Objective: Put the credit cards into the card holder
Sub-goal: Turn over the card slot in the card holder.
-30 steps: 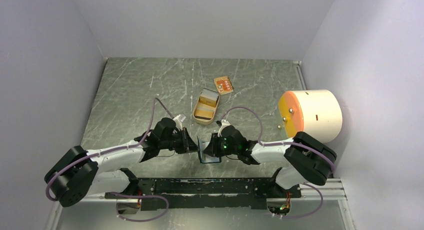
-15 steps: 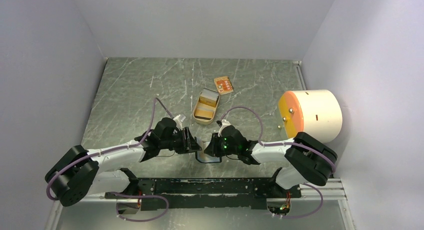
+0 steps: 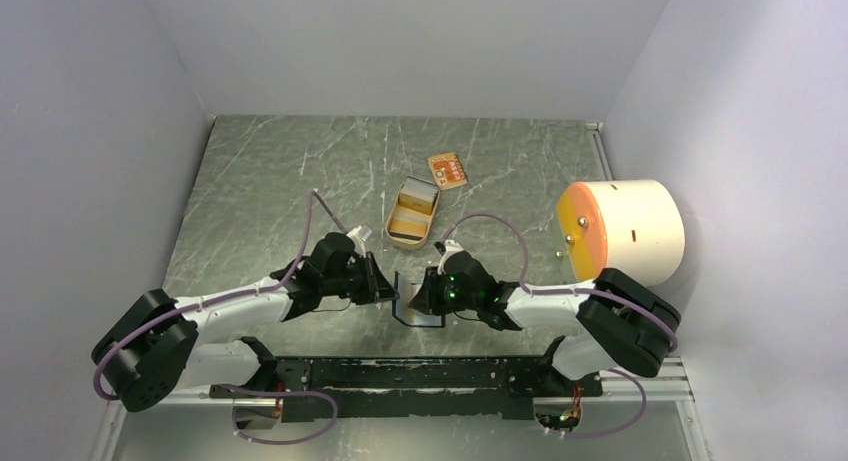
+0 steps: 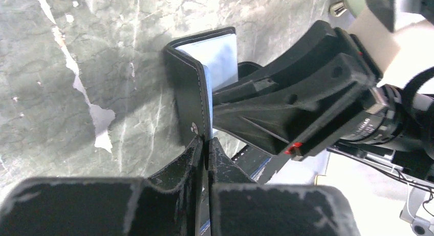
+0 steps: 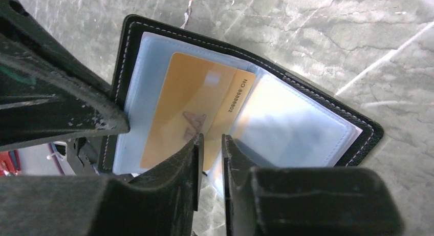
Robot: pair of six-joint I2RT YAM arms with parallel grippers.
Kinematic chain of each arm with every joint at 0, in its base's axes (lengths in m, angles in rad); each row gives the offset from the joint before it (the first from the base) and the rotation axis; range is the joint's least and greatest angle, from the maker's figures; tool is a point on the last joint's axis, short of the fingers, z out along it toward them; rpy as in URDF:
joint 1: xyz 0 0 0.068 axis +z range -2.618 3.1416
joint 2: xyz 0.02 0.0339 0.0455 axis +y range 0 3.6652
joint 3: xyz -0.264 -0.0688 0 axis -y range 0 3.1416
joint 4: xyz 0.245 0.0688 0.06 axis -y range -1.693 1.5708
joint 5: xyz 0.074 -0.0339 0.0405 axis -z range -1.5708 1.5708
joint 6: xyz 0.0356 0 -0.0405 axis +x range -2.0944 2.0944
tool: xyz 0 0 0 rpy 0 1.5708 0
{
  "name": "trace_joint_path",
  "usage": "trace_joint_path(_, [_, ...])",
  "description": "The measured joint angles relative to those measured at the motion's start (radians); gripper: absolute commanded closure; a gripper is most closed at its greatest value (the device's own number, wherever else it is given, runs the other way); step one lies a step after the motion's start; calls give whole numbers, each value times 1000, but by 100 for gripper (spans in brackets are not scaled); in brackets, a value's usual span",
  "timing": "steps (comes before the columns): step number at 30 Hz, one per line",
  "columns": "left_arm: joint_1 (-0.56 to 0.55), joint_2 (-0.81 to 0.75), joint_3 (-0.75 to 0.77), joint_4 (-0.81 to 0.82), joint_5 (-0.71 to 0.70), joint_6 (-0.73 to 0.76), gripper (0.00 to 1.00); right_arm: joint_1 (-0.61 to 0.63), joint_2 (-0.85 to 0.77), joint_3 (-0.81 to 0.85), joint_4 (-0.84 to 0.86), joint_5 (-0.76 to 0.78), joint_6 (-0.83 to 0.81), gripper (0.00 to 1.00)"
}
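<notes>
The black card holder [image 3: 420, 318] stands open near the table's front edge, between both grippers. In the left wrist view one flap [image 4: 192, 98] is upright, and my left gripper [image 4: 206, 140] is shut on its stitched edge by the snap. In the right wrist view the blue lining [image 5: 297, 123] faces me with a tan-orange credit card [image 5: 189, 103] tucked under a clear sleeve. My right gripper [image 5: 210, 140] points into the open holder with its jaws a narrow slit apart and nothing between them. Another small orange card [image 3: 447, 169] lies on the table beyond.
An open tan-gold tin [image 3: 412, 213] lies just beyond the grippers. A white drum with an orange face [image 3: 625, 231] sits at the right edge. Grey walls close in the dark marbled table [image 3: 260, 181] on three sides.
My left gripper's jaws opened briefly and are shut again on the holder's flap. The flap dipped and stands up again. The right gripper has hardly moved.
</notes>
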Motion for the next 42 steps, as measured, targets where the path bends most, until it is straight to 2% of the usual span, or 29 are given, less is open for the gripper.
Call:
trace_joint_path(10, [0, -9, 31, -131, -31, 38, 91, 0, -142, 60, -184, 61, -29, 72])
trace_joint_path(17, [0, -104, 31, -214, -32, 45, 91, 1, -68, 83, -190, 72, -49, 75])
trace_joint_path(23, [0, -135, 20, -186, -19, 44, 91, 16, 39, 98, -108, 51, -42, 76])
trace_joint_path(35, [0, -37, -2, -74, 18, 40, 88, 27, 62, 94, -59, 44, -36, 77])
trace_joint_path(39, [0, -24, 6, -83, 14, 41, 87, 27, 61, 90, -55, 47, -33, 74])
trace_joint_path(42, [0, -23, 11, -94, 6, 41, 87, 27, 43, 86, -68, 59, -33, 68])
